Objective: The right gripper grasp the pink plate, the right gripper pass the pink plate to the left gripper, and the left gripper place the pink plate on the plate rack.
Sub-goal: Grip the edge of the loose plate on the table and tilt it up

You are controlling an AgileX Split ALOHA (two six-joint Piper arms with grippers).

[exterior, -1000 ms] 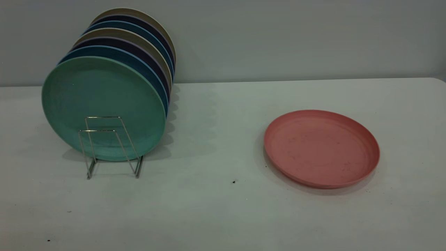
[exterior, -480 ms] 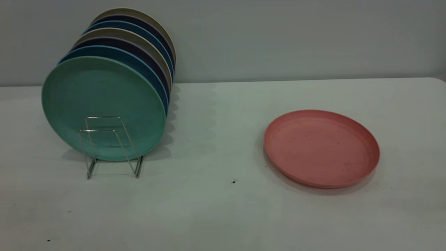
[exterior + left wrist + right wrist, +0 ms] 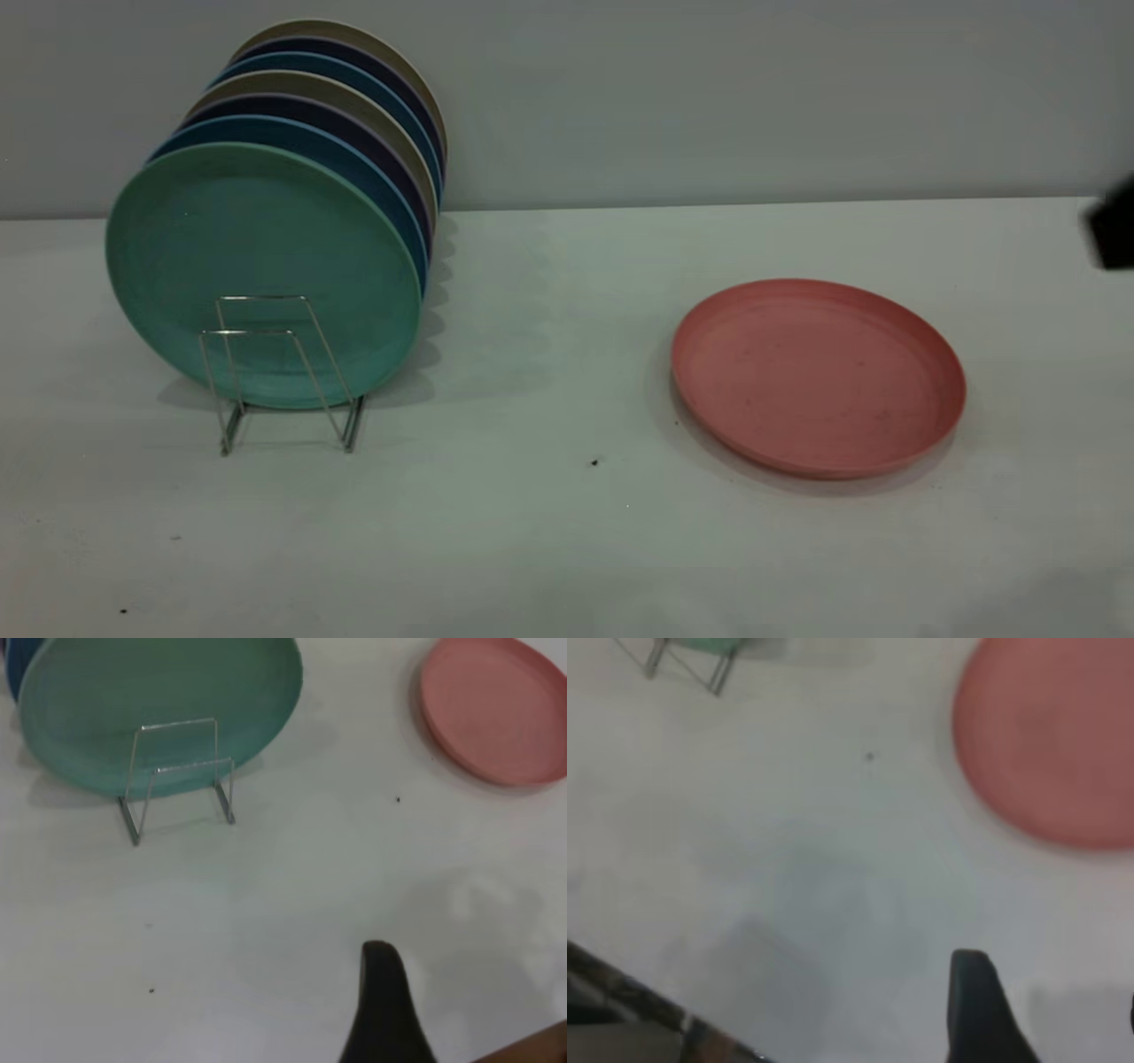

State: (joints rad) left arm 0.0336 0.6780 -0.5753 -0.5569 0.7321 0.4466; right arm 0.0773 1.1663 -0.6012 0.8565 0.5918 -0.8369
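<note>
The pink plate (image 3: pixel 817 377) lies flat on the white table at the right; it also shows in the left wrist view (image 3: pixel 496 709) and the right wrist view (image 3: pixel 1054 735). The plate rack (image 3: pixel 283 372) stands at the left, its front wire loops bare before a teal-green plate (image 3: pixel 257 257). My right gripper (image 3: pixel 1114 226) is at the right edge of the exterior view, above the table and to the right of and in front of the pink plate, open and empty. Of my left gripper only one black finger (image 3: pixel 383 1010) shows, over bare table in front of the rack, with nothing against it.
Several upright plates (image 3: pixel 354 115) in blue, dark purple and tan fill the rack behind the teal-green one. A grey wall runs behind the table. The table's brown front edge (image 3: pixel 532 1045) shows close to the left gripper.
The right gripper has come into the exterior view at the right edge. The pink plate and the rack have not moved.
</note>
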